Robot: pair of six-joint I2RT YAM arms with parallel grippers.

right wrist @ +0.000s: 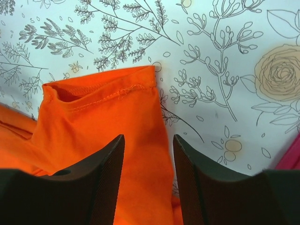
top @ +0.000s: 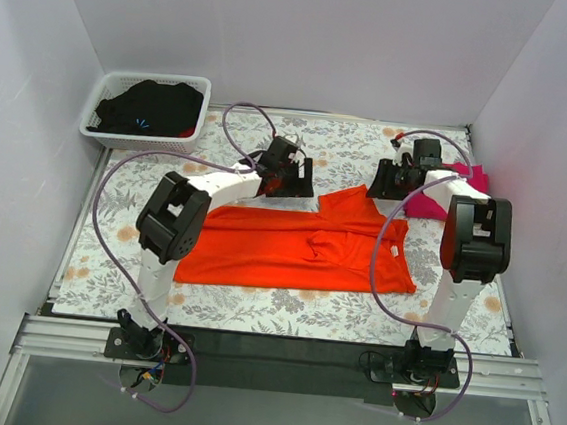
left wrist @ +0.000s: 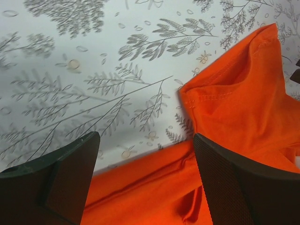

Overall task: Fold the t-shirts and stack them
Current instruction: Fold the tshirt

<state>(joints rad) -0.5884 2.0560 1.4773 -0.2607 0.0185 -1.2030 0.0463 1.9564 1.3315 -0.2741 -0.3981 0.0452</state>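
Top cam: fixed, high over the near edge of the table (top: 87,274), facing fwd and down, far enough to take it all in. Left wrist cam: v. close to the tabletop, looking down past the left fingers (left wrist: 70,178) (they fill the bottom corners). Right wrist cam: same angle, just as near, right fingers (right wrist: 101,187) at bottom. All 3 share the orange t-shirt (top: 290,253) on floral print.

Both arms rise from bases at 6 o'clock, elbows bent high. The left arm (top: 174,220) stretches toward 1 o'clock, and the left hand (left wrist: 145,138) has its fingers spread wide. The right arm (top: 474,239) reaches toward 11 o'clock, and the right hand (right wrist: 148,138) has its fingers parted more narrowly.
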